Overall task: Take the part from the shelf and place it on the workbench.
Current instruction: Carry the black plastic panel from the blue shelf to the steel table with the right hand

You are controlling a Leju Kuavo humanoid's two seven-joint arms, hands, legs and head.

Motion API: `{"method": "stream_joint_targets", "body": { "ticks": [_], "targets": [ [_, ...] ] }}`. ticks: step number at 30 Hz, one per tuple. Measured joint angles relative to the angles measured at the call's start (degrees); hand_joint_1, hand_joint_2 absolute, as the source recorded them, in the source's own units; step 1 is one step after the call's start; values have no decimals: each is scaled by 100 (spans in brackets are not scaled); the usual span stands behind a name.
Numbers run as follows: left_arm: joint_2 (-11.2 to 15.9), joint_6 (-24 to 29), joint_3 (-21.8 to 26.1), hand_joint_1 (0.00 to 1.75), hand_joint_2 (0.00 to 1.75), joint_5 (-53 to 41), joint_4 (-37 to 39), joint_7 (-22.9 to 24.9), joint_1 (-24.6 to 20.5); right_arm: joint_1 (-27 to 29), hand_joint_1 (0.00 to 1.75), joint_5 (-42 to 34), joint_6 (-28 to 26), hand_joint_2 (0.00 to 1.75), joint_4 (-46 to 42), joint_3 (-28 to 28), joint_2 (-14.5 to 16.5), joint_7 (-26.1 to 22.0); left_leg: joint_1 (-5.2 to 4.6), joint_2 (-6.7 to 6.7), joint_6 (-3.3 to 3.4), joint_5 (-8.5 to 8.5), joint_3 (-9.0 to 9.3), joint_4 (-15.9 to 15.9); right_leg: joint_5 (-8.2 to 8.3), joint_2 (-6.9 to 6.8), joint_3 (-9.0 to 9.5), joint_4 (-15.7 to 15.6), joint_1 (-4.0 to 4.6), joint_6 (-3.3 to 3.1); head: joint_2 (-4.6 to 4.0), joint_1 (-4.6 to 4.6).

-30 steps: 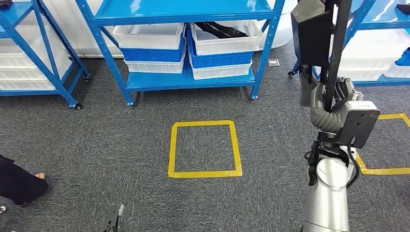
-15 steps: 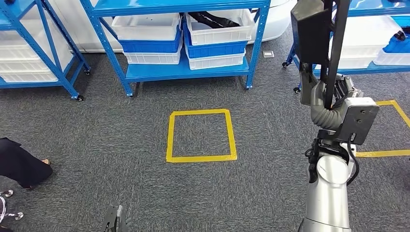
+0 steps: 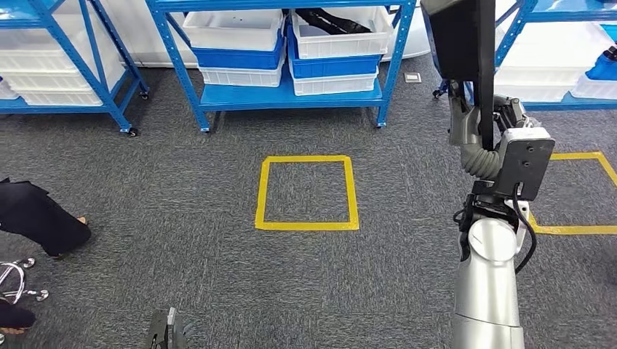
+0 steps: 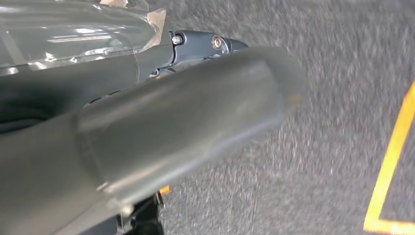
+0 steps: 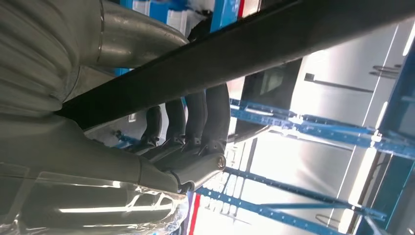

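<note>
While the right hand [image 3: 469, 134] is raised in front of the blue shelf [image 3: 291, 98], its fingers [image 5: 195, 117] wrap around the long black part [image 3: 466, 51], which stands upright above the hand. This part rises past the head view's top edge, right of the shelf's white and blue bins [image 3: 335, 43]. On the grey carpet before the shelf lies a yellow tape square [image 3: 307, 193]. I cannot tell how the left hand [image 4: 147, 122] is set.
</note>
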Motion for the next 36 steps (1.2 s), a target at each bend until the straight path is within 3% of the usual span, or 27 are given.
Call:
{"method": "stream_joint_targets", "body": {
  "ticks": [2, 4, 6, 7, 9, 10, 12, 15, 17, 20, 21, 22, 23, 26, 27, 29, 30, 32, 34, 36],
  "targets": [
    [-9, 1, 6, 0, 0, 2, 0, -1, 5, -27, 175, 3, -2, 175, 14, 6, 1, 0, 44, -64, 23, 138, -14, -118, -215, 92, -165, 336, -3, 6, 0, 11],
    [-22, -5, 13, 0, 0, 7, 1, -7, 9, -48, 175, 4, -2, 175, 51, 10, -2, 0, 53, -139, 27, 220, -95, -128, -565, 198, -454, 1044, -52, 2, 0, 16],
    [-39, -15, 44, 0, 0, 11, 3, -14, 23, -62, 175, 8, -1, 175, 113, 20, -2, 1, 70, -226, -8, 269, -175, -112, -712, 221, -589, 1474, -103, 69, 0, 16],
    [-46, -19, 68, 0, 0, 11, 4, -15, 29, -82, 175, 12, -1, 175, 145, 26, -2, 1, 86, -271, -32, 287, -213, -91, -658, 223, -505, 1379, -130, 133, 0, 16],
    [-49, -25, 112, 0, 0, 11, 4, -17, 34, -160, 175, 23, 0, 175, 197, 38, -2, 2, 121, -358, -90, 298, -302, 1, -438, 287, -100, 683, -206, 278, 1, 18],
    [-45, -26, 127, 0, 0, 11, 4, -19, 33, -207, 175, 30, 0, 175, 218, 45, -2, 1, 125, -396, -129, 295, -364, 69, -358, 346, 82, 354, -224, 309, 1, 23],
    [-34, -31, 146, 0, 0, 19, 5, -28, 40, -268, 175, 42, -1, 175, 257, 67, 9, -3, 120, -464, -208, 310, -476, 163, -314, 421, 206, 89, -225, 272, 0, 15],
    [-24, -64, 182, 0, 0, 65, 9, -35, 87, -291, 175, 70, -22, 175, 322, 100, 42, -16, 139, -494, -299, 335, -559, 196, -252, 336, 148, 125, -211, 148, 0, 3],
    [-17, -89, 226, 0, 0, 91, 11, -40, 107, -308, 175, 89, -51, 175, 360, 116, 66, -32, 146, -375, -343, 119, -697, 496, -215, 272, 129, 119, -221, 68, 0, -17],
    [-13, -102, 263, 0, 0, 116, 13, -48, 118, -305, 175, 96, -80, 175, 414, 122, 77, -37, 147, -228, -384, -437, -1149, 1574, -189, 153, 82, 120, -174, -7, 0, -35],
    [-12, -105, 272, 0, 0, 116, 13, -48, 127, -302, 175, 96, -86, 175, 435, 121, 77, -37, 147, -216, -380, -508, -1230, 1790, -180, 109, 64, 121, -159, -22, 0, -35],
    [-11, -108, 280, 0, 0, 116, 13, -48, 135, -300, 175, 97, -88, 175, 454, 122, 77, -37, 146, -207, -365, -476, -1200, 1792, -173, 64, 51, 121, -146, -31, 0, -36],
    [-10, -111, 287, 0, 0, 116, 13, -48, 141, -300, 175, 102, -90, 175, 469, 122, 78, -37, 141, -188, -337, -357, -1050, 1569, -170, 21, 45, 121, -135, -36, 0, -36],
    [4, -134, 296, 0, 0, 112, 13, -46, 132, -325, 175, 132, -104, 175, 483, 109, 76, -4, 60, 78, -209, -9, -378, 473, -167, -116, 49, 124, -87, -33, 0, -32],
    [9, -142, 298, 0, 0, 100, 13, -39, 129, -337, 175, 140, -107, 175, 482, 96, 73, 34, 27, 140, -179, 19, -280, 290, -166, -166, 47, 125, -72, -27, 0, -31],
    [18, -143, 301, 0, 0, 67, 13, -19, 139, -360, 175, 160, -91, 175, 470, 60, 66, 141, -9, 80, -142, 31, -291, 230, -157, -271, 48, 112, -59, 0, 0, -29],
    [20, -139, 303, 0, 0, 43, 14, -3, 150, -375, 175, 178, -74, 175, 451, 37, 59, 202, 2, 31, -119, 63, -291, 200, -169, -265, 32, 125, -61, 23, 0, -29],
    [15, -121, 306, 0, 0, 4, 14, 32, 154, -457, 175, 251, -31, 175, 387, -30, 16, 325, 30, -67, -55, 140, -291, 130, -319, -62, -85, 360, -69, 43, 0, -25],
    [9, -94, 308, 0, 0, -28, 15, 70, 141, -626, 175, 346, 48, 175, 337, -99, -71, 499, 44, -170, -12, 182, -307, 106, -633, 176, -383, 1018, -85, 7, 0, -18],
    [7, -72, 309, 0, 0, -44, 15, 93, 139, -886, 175, 474, 159, 175, 323, -143, -152, 737, 45, -290, -3, 197, -327, 111, -838, 227, -669, 1646, -92, 15, 0, -10]
  ]
}}
